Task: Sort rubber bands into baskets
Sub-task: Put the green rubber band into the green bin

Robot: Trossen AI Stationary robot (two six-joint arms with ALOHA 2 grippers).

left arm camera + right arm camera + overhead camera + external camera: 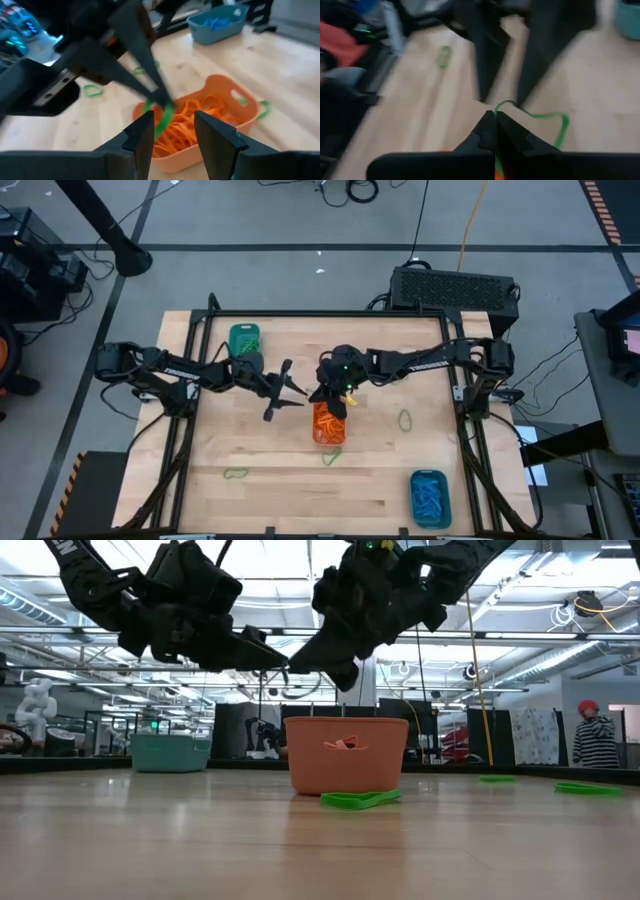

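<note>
Right gripper (162,102) poised over the small orange plastic basket (328,425) at the table's middle, fingers pinched narrow on a thin green rubber band (162,117) dangling above the orange loops (187,122) heaped inside. Left gripper (283,389) raised just beside it, fingers partly open, holding nothing. Green bands (235,473) scattered on the wooden tabletop (270,485); teal baskets at far-left (245,339) and near-right (430,498).
</note>
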